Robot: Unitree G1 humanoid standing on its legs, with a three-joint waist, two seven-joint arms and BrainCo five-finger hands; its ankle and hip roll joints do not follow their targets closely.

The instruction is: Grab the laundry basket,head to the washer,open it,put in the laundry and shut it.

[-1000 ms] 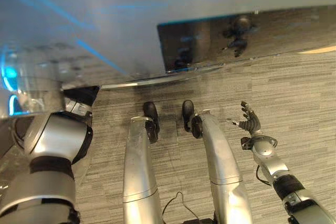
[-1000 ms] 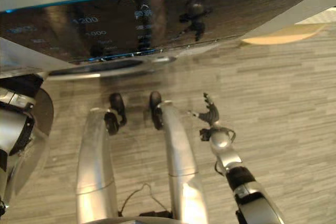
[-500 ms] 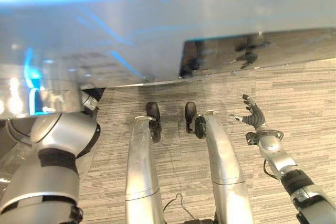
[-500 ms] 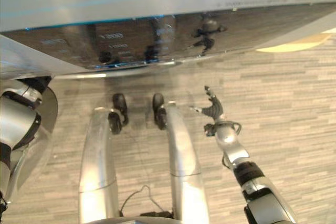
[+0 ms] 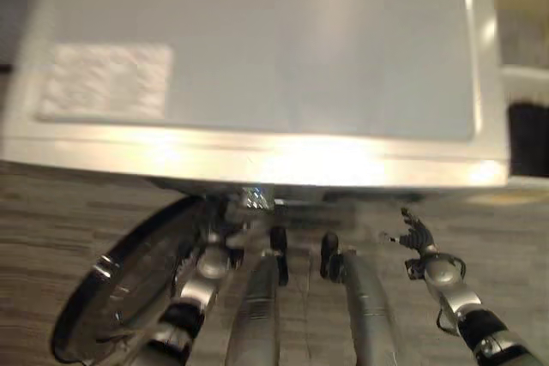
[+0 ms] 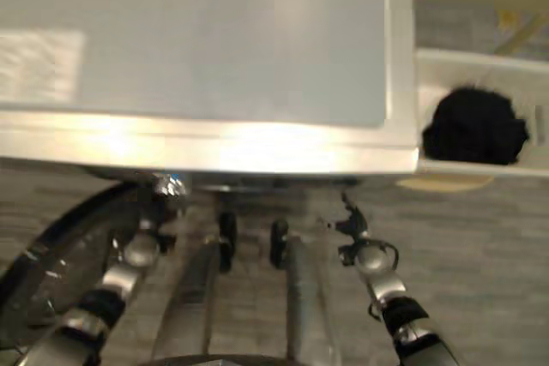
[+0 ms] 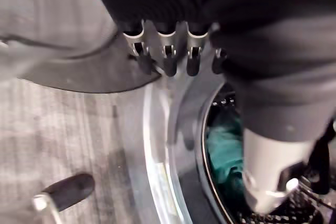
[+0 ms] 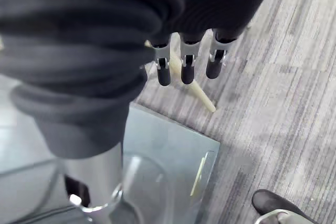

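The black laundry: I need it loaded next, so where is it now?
The black laundry lies in the white basket on the robot's right, beside the washer.

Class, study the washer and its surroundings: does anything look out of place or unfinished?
Yes. The washer door hangs wide open with teal laundry in the drum, and a dark garment is left in the white basket beside the washer.

One washer (image 5: 257, 66), one open door (image 5: 129, 289), one white basket (image 6: 480, 117), two hands.

You are standing before the washer (image 5: 257, 49), its door (image 5: 129, 289) hanging open at your left. Laundry (image 7: 223, 148) is lying in the drum, and the basket (image 6: 480, 160) is sitting right of the washer.
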